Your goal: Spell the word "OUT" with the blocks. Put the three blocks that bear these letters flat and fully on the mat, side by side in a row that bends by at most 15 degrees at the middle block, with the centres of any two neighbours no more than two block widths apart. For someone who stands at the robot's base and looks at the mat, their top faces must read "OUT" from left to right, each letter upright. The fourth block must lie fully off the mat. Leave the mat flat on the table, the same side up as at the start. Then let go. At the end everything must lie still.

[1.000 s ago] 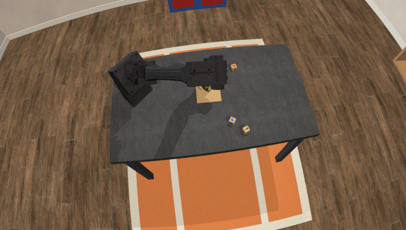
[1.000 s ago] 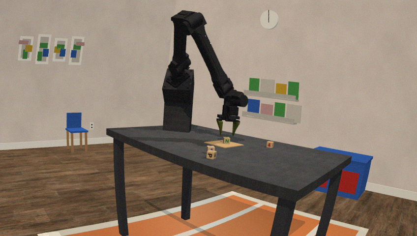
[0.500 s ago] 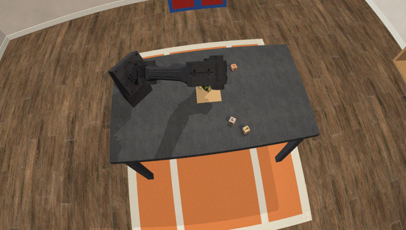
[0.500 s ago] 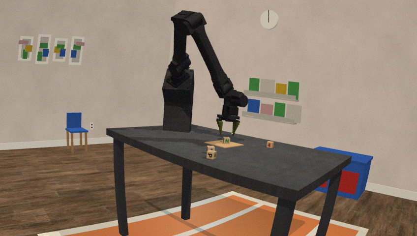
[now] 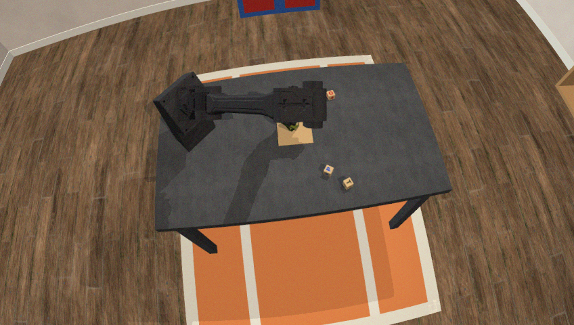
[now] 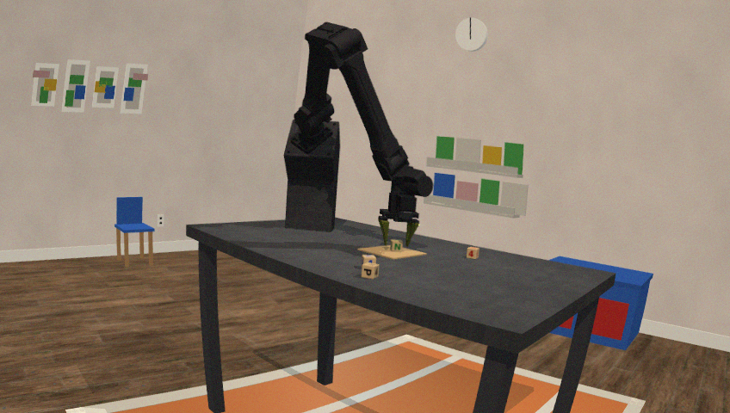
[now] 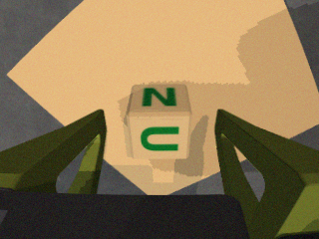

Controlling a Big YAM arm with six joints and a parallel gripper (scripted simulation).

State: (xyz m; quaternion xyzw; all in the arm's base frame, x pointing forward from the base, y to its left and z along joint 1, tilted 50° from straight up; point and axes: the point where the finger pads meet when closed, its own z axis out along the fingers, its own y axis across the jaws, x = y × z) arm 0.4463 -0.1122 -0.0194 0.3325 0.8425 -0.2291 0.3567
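Note:
A wooden block with green letters sits on the tan mat; I see an N face and a U face turned on its side. It also shows on the mat in the exterior view. My gripper is open, with one olive finger on each side of this block and a gap on both sides. In the exterior view the fingertips reach down to about the block's height. A block with a red O lies beyond the mat. A blue P block and a T block lie close together off the mat.
The arm's base column stands at the table's back corner. The arm hides part of the mat from above. The table edge runs not far behind the red O block.

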